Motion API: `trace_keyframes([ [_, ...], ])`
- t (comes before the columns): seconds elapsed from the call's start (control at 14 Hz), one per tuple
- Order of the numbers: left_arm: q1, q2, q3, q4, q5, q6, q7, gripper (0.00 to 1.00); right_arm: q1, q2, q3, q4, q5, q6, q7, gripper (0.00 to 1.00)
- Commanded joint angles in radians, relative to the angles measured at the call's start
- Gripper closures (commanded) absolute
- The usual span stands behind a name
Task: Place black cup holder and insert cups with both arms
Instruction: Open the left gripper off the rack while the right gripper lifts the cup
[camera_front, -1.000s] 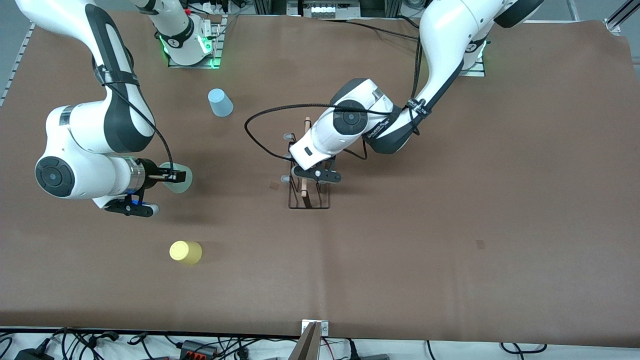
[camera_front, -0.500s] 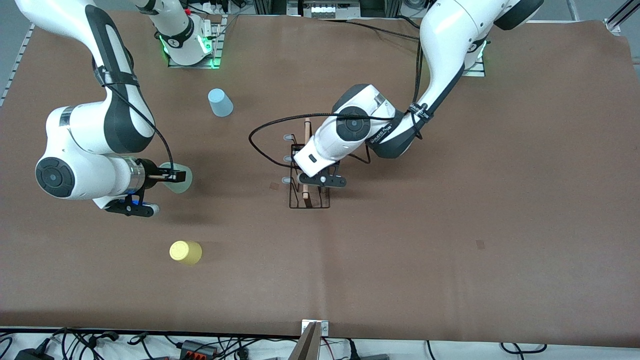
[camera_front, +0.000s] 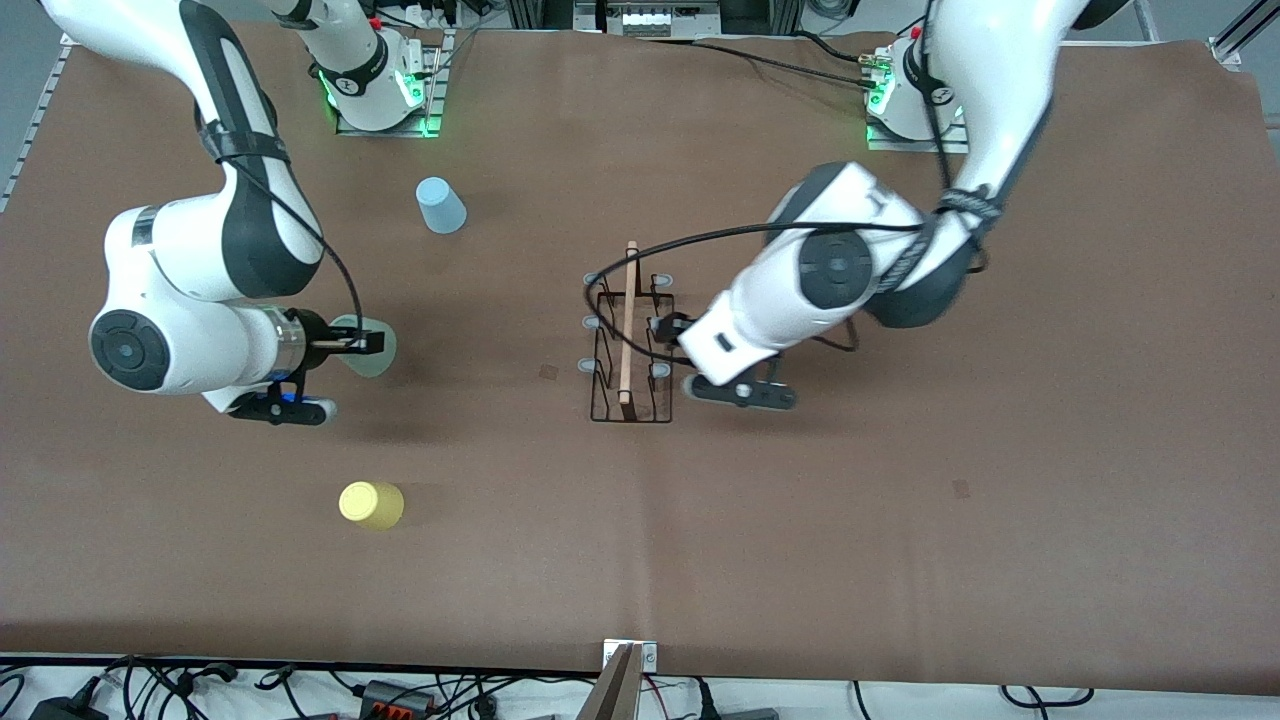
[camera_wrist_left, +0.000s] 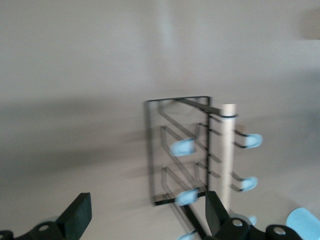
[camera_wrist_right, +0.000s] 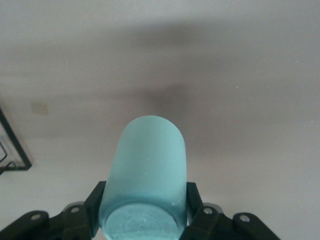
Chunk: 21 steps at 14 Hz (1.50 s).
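Observation:
The black cup holder (camera_front: 630, 342) stands on the table's middle, wooden rod on top, grey-tipped pegs on both sides; it also shows in the left wrist view (camera_wrist_left: 192, 150). My left gripper (camera_front: 678, 332) is open and empty, just beside the holder toward the left arm's end; in the left wrist view (camera_wrist_left: 147, 220) its jaws stand wide apart. My right gripper (camera_front: 365, 345) is shut on the pale grey-green cup (camera_wrist_right: 145, 170), held roughly upright above the table toward the right arm's end. The light blue cup (camera_front: 440, 205) and the yellow cup (camera_front: 371, 505) stand on the table.
The brown table mat (camera_front: 900, 520) has small tape marks (camera_front: 548, 372) near the holder. The left arm's black cable (camera_front: 700, 240) loops over the holder. Cables and a metal bracket (camera_front: 628, 660) lie along the edge nearest the camera.
My left gripper has let go of the holder's rod and drawn away toward the left arm's end. The holder now stands free, slightly shifted. My right gripper with the cup moved a little toward the holder.

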<state>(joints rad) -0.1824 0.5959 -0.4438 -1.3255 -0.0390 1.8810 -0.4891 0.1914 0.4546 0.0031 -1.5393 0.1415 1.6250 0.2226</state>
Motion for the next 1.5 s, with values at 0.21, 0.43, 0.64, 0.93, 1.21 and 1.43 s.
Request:
trace_keyframes([
  [0.21, 0.185, -0.129, -0.001, -0.04, 0.025, -0.181, 0.172, 0.0, 0.017, -0.042, 0.207, 0.008, 0.009, -0.053, 0.058, 0.67],
  [0.43, 0.283, -0.174, -0.006, -0.043, 0.028, -0.272, 0.216, 0.0, 0.066, -0.034, 0.284, 0.008, 0.009, -0.039, 0.178, 0.66],
  [0.64, 0.317, -0.229, 0.007, -0.067, 0.076, -0.316, 0.274, 0.0, 0.163, -0.034, 0.29, 0.011, 0.009, -0.03, 0.27, 0.66],
  [0.93, 0.278, -0.404, 0.177, -0.219, 0.085, -0.292, 0.319, 0.0, 0.227, 0.007, 0.29, 0.047, 0.009, 0.028, 0.329, 0.66],
  [1.21, 0.261, -0.576, 0.295, -0.424, 0.087, -0.165, 0.325, 0.0, 0.235, 0.041, 0.29, 0.048, 0.007, 0.087, 0.348, 0.66],
  [1.43, 0.244, -0.637, 0.316, -0.504, 0.085, -0.117, 0.333, 0.0, 0.235, 0.056, 0.29, 0.048, 0.006, 0.13, 0.348, 0.66],
])
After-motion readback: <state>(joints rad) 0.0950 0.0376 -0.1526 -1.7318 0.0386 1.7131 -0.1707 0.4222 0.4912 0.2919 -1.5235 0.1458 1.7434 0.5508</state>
